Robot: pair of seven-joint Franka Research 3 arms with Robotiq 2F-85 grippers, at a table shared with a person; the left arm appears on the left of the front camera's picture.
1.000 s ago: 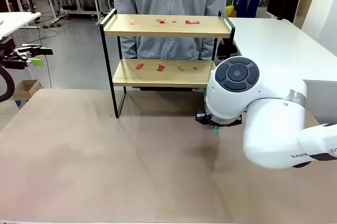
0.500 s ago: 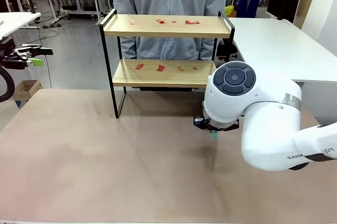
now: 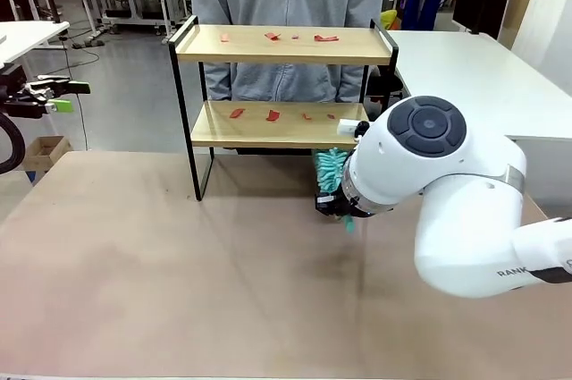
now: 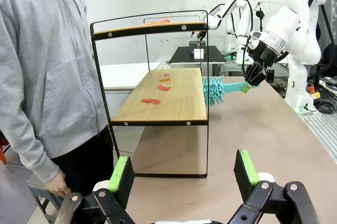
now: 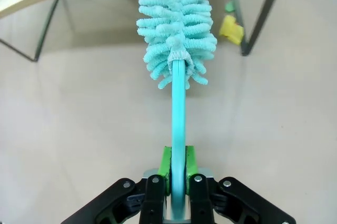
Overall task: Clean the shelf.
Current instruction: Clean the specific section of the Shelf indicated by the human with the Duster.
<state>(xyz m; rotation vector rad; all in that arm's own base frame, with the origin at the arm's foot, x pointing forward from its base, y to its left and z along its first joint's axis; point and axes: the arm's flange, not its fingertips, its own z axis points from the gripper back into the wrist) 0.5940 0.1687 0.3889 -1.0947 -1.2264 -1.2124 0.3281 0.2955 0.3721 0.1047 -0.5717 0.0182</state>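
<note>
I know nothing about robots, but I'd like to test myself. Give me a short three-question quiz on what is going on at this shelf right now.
1. True or false: the right arm's jaws are shut on the handle of the teal duster.
2. Where do the red scraps lie? A) on both boards of the shelf; B) on the top board alone; C) on neither board.
3. Fill the gap: the left arm's jaws stand ____, with nothing between them.
Key: 1 true; 2 A; 3 open.
</note>
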